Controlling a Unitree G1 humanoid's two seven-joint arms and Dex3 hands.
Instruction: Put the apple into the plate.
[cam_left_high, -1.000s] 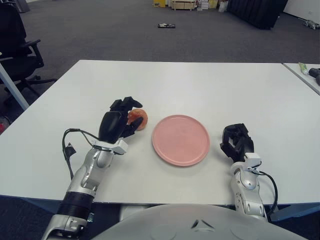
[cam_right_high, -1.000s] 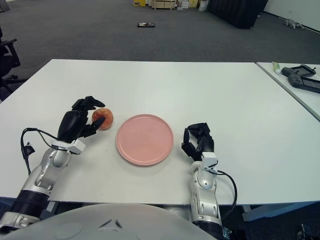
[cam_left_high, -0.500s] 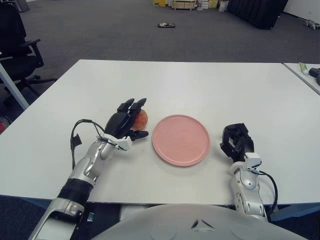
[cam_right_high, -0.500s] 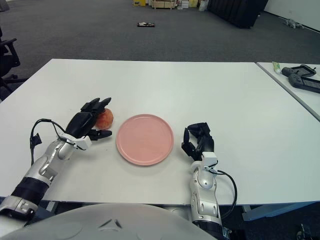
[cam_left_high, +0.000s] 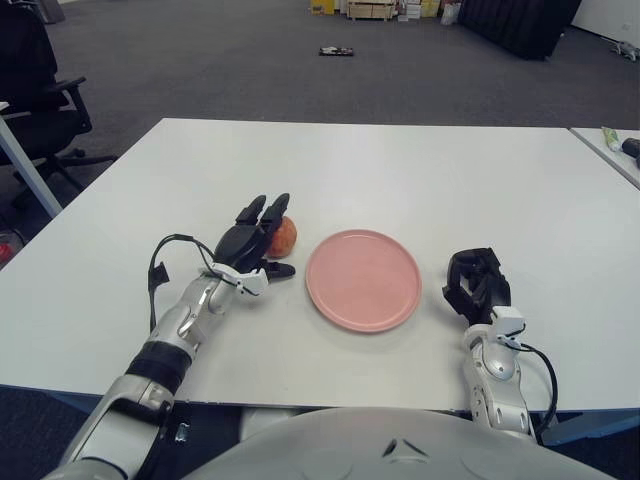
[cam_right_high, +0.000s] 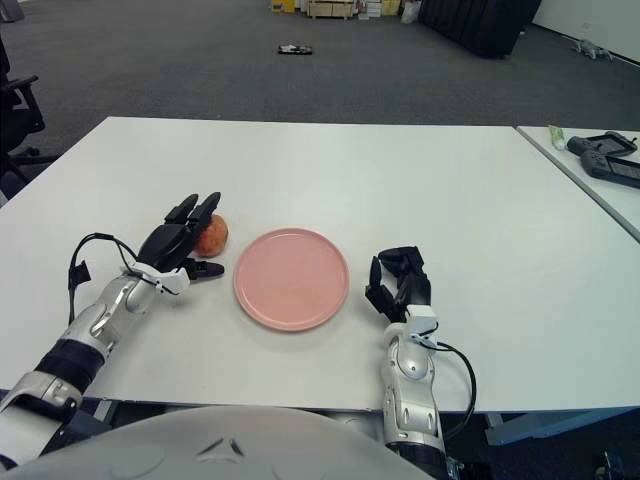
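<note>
The apple (cam_left_high: 281, 236) sits on the white surface (cam_left_high: 420, 170) just left of the pink plate (cam_left_high: 362, 279), not yet on it. The left hand (cam_left_high: 252, 238) is at the apple's near-left side with fingers spread flat and thumb stretched under it — holding nothing. Closing from here could nudge the round fruit so it rolls away, since nothing braces its far side. Whether the fingers touch the apple is hidden. The right hand (cam_left_high: 476, 284) shows just right of the plate, fingers curled, empty.
</note>
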